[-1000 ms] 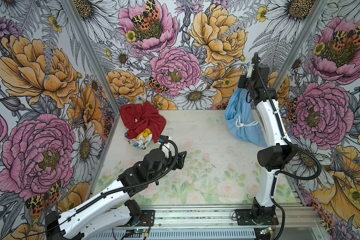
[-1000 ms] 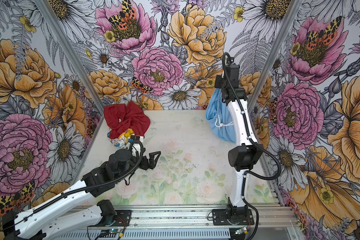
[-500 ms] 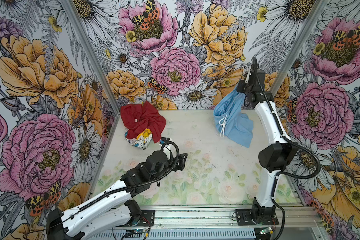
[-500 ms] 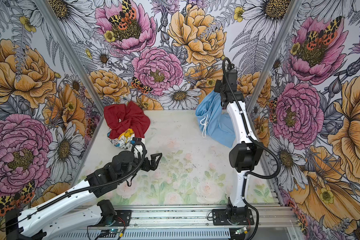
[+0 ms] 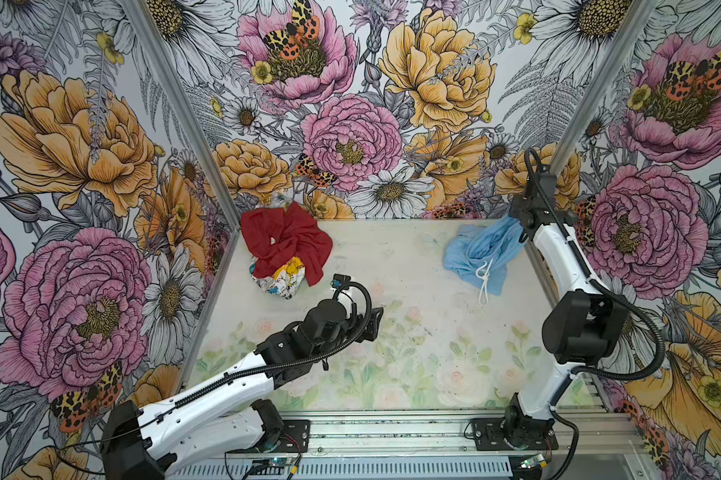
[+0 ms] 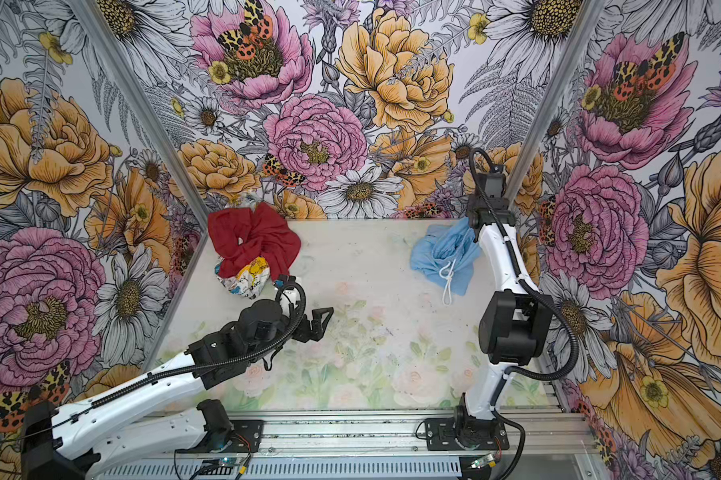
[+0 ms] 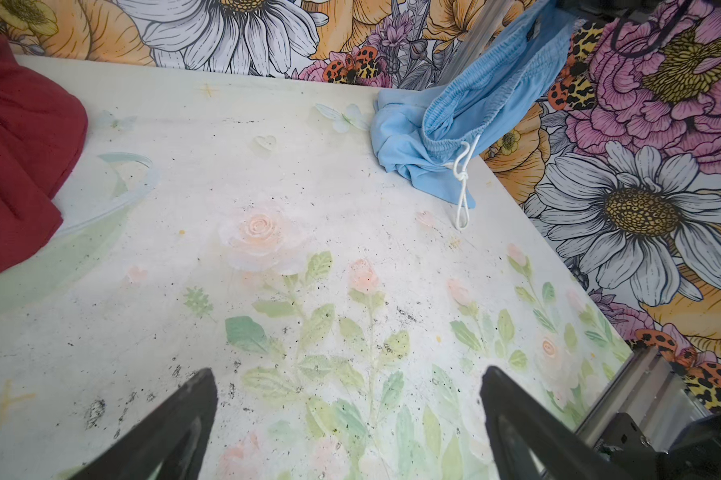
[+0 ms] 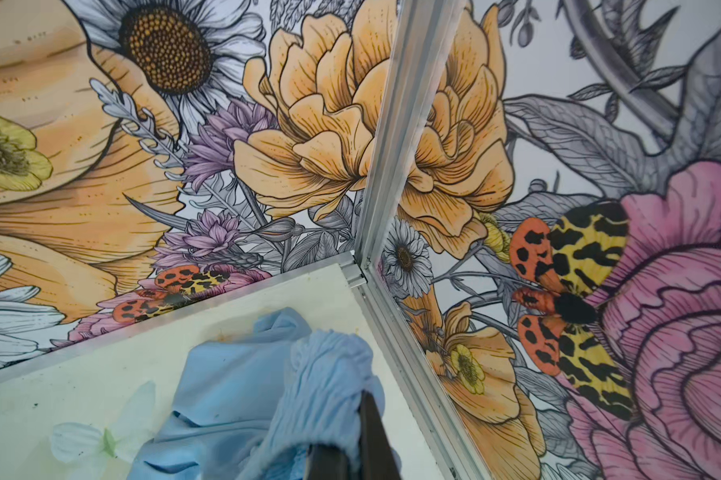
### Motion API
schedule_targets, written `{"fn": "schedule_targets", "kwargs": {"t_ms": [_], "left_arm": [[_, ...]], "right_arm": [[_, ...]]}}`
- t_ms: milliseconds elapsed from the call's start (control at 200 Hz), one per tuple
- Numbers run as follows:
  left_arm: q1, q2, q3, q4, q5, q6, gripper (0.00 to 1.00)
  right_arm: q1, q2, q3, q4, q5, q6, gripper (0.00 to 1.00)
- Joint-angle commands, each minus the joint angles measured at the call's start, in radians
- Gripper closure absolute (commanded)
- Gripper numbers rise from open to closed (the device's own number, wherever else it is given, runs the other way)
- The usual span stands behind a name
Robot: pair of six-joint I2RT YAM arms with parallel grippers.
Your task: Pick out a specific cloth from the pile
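Your left arm (image 5: 213,395) and right arm (image 5: 556,253) wore glossy white shells between black joint housings. A ribbed black hose (image 5: 660,347) ran along each. The left hand (image 7: 348,374) had matte black, tapered fingers (image 7: 171,428).

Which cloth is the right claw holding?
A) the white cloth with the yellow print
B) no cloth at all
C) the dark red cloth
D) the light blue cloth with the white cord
D: the right claw is shut on the gathered edge of the light blue cloth, across the table from the red cloth.
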Motion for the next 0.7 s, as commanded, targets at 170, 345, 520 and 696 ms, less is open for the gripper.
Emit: {"fn": "schedule_targets", "kwargs": {"t_ms": [170,345,520,696], "left_arm": [[-0.01,-0.028,0.028,0.007,-0.002,0.003,0.01],[-0.01,-0.044,0.023,-0.002,-0.018,-0.005,0.01],[-0.009,-0.035,0.028,-0.002,-0.015,-0.008,0.01],[-0.015,-0.014,0.05,-0.001,-0.004,-0.002,0.01]], "right_arm": [[0.183,0.285,0.185,0.051,0.17,-0.167,1.0],[0.285,0.381,0.215,0.0,0.257,-0.183,1.0],[0.28,0.352,0.115,-0.087,0.15,-0.056,0.98],[0.259,0.324,0.061,-0.118,0.054,-0.056,0.29]]}}
